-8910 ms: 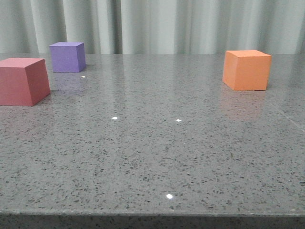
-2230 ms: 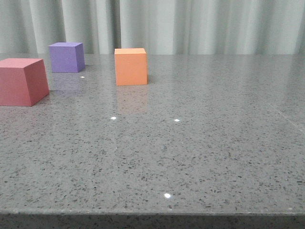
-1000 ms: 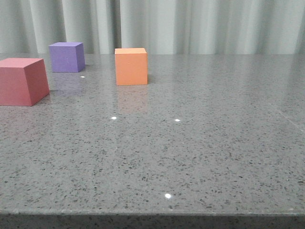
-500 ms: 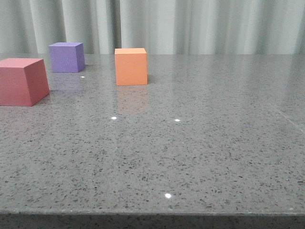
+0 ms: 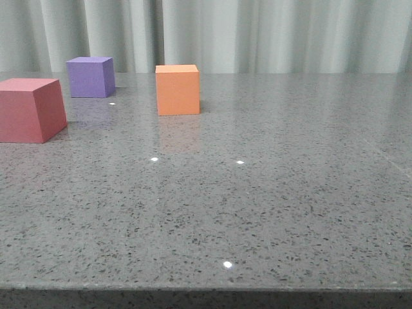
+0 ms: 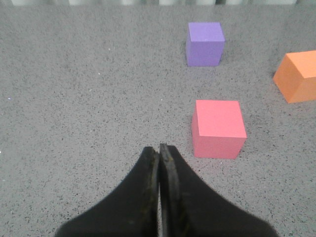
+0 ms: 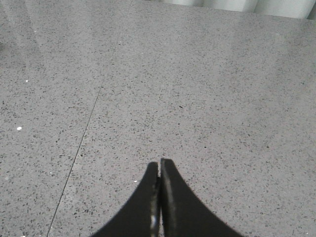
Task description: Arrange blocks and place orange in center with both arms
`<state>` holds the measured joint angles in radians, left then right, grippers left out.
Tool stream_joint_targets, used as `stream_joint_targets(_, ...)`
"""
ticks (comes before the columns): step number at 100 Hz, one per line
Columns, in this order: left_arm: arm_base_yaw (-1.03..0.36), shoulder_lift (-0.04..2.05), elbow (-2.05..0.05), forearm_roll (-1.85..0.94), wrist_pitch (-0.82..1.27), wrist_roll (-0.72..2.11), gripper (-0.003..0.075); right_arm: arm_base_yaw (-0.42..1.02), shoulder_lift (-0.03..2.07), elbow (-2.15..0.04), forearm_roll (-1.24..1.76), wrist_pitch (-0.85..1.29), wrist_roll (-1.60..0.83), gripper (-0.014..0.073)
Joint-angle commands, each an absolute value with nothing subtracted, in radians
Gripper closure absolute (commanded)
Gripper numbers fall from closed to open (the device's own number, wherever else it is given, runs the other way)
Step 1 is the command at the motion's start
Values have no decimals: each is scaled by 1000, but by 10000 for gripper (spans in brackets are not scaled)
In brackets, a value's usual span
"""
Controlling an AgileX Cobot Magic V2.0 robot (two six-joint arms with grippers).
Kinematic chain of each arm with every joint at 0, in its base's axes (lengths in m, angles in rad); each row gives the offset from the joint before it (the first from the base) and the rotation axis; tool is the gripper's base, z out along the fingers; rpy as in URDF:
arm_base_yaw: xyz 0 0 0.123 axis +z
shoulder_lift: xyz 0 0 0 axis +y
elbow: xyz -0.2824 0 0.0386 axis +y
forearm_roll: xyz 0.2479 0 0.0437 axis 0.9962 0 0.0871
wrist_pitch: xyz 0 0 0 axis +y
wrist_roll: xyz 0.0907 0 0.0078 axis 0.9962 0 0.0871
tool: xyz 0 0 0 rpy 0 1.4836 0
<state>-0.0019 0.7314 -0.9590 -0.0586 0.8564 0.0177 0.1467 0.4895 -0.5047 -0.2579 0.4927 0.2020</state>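
The orange cube (image 5: 177,89) stands on the grey stone table, left of the middle and toward the back. The purple cube (image 5: 91,76) stands at the back left. The red-pink cube (image 5: 29,109) stands nearer, at the left edge. All three show in the left wrist view: the red-pink cube (image 6: 217,128), the purple cube (image 6: 205,44) and the orange cube (image 6: 299,75). My left gripper (image 6: 159,147) is shut and empty, above bare table short of the red-pink cube. My right gripper (image 7: 159,162) is shut and empty over bare table. Neither gripper shows in the front view.
A pale curtain (image 5: 257,35) hangs behind the table. The table's front edge (image 5: 206,290) runs along the near side. A thin seam (image 7: 84,136) crosses the table top in the right wrist view.
The orange cube stood at the right 8.9 s ago and has stood left of the middle, beside the purple cube, since 2.2 s ago. Nothing has moved in the last second.
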Motion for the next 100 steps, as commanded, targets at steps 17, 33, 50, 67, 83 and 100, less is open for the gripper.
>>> stream_joint_targets(17, 1, 832, -1013, -74, 802, 7, 741, 141, 489, -529, -284, 416, 204, 662)
stream_joint_targets(33, 1, 849, -1013, -74, 821, 7, 697, 141, 489, -529, -284, 416, 204, 662)
stream_joint_targets(50, 1, 853, -1013, -74, 838, 7, 389, 141, 489, -529, -284, 416, 204, 662)
stream_joint_targets(67, 1, 853, -1013, -74, 839, 7, 13, 141, 489, -529, -284, 416, 204, 662)
stream_joint_targets(83, -1, 856, -1013, -91, 857, 7, 64, 141, 489, -529, -284, 416, 204, 662)
stream_joint_targets(100, -11, 903, -1034, -223, 840, 7, 65, 141, 489, -529, -284, 416, 204, 662)
